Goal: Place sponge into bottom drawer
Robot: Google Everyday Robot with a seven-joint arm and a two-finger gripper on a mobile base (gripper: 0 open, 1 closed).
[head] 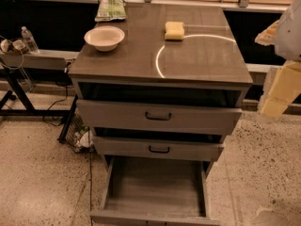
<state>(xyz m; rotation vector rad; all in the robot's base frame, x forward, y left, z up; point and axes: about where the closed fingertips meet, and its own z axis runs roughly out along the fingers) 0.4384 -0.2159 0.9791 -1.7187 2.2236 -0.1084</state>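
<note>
Far right, claw (280, 87) apart from sponge (174, 30)

Pale-yellow blocky pincer (277, 97) at right edge, white arm (290, 28)

We stand over a speckled, sandy-coloured stone floor (42, 173), mottled with dark flecks. A grey wooden cabinet (117, 116) fills the middle, and its counter (207, 65) carries a thin bright arc of light (159, 60). Behind it the room is dark. To the left we see a pale ledge (44, 59) with a water bottle (29, 39) on it, a black metal frame (16, 95) and a cable (56, 105) below. A wire basket (77, 135) sits beside the cabinet. The pincer (277, 95) hangs at the right edge.
</note>
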